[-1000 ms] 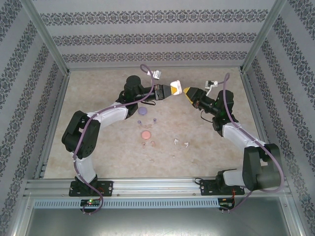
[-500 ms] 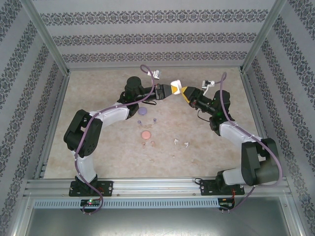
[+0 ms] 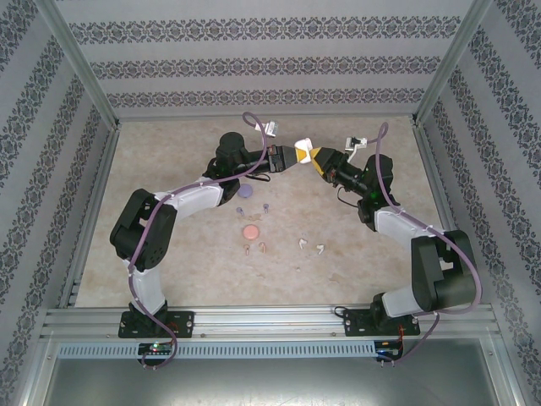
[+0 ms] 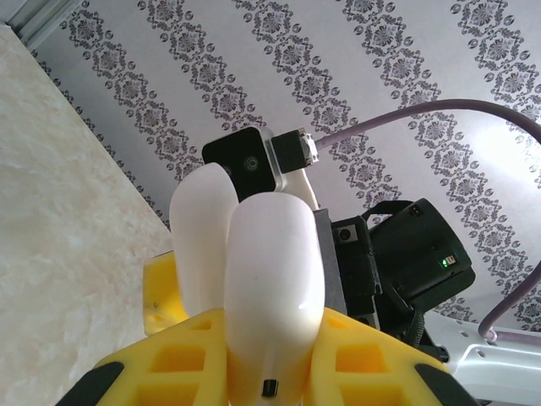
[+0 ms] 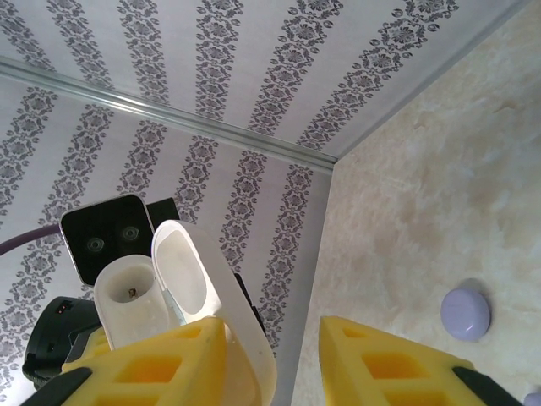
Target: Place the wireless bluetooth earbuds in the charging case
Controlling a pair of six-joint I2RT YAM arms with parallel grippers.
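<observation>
Left gripper [image 4: 270,359] is clamped on the base of the white charging case [image 4: 272,279], holding it up off the table [image 3: 169,169] toward the far side. The case's long axis runs across the fingers. The lid [image 5: 190,271] is swung open at the outer side, so the open mouth faces the right arm. Right gripper [image 5: 270,364] meets it nose to nose, jaws apart with a clear gap between them. The open lid lies against the inner face of one finger, not pinched, and the base sits just outside that finger. Whether that finger actually presses on the lid I cannot tell. The white earbuds [image 3: 302,244] lie on the table well apart from the raised case, nearer the arm bases and nearer the right arm. The purple case [image 5: 465,310] and the pink case [image 3: 250,231] sit on the left arm's side. In my judgement the coming move turns on this: the case mouth is offered to the right gripper, and the earbuds to fill it lie below and behind that gripper.
</observation>
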